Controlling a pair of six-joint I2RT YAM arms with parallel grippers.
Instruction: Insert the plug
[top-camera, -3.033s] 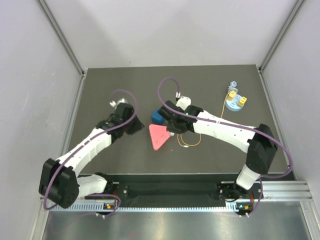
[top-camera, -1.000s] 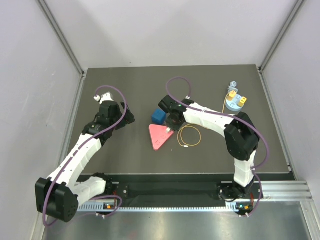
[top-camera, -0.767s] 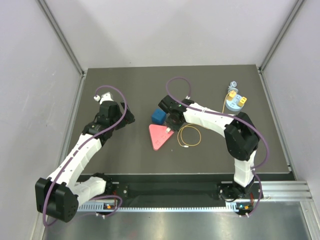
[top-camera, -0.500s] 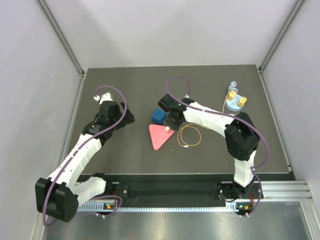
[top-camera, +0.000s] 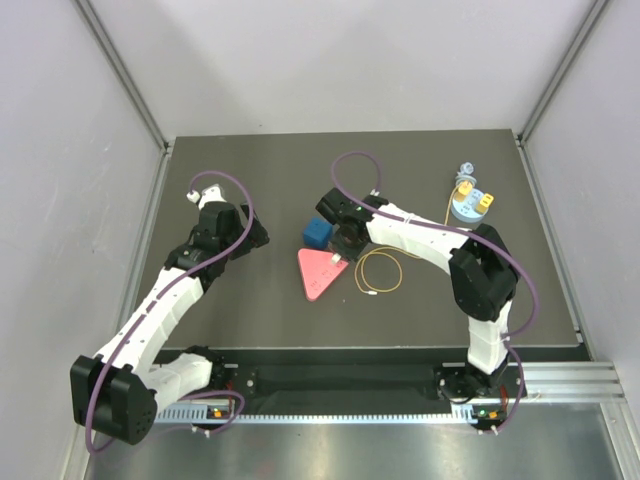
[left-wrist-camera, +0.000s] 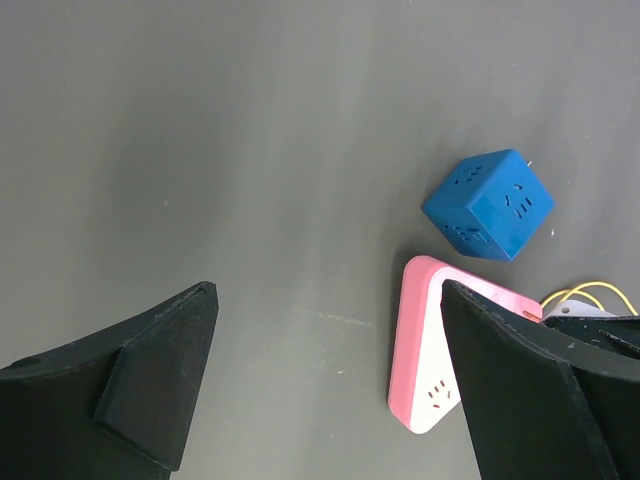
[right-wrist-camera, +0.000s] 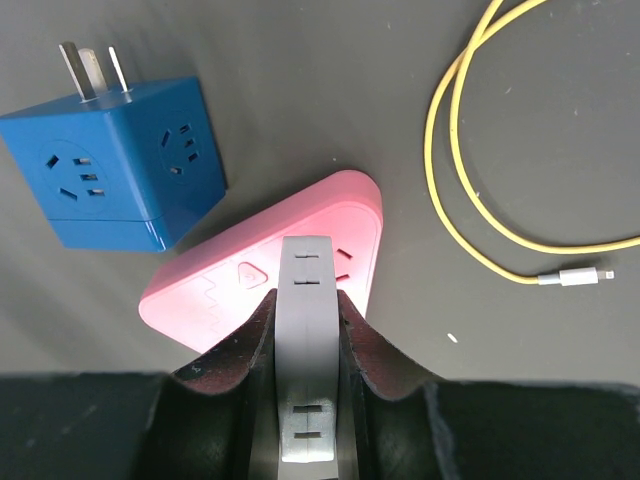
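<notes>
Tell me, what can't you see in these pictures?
Right wrist view: the right fingers cover the pink socket block's near edge.
Top view: the right arm hides what those fingers hold; the yellow bits on the blue disc are too small.
Left wrist view: a left finger covers part of the pink socket block.
</notes>
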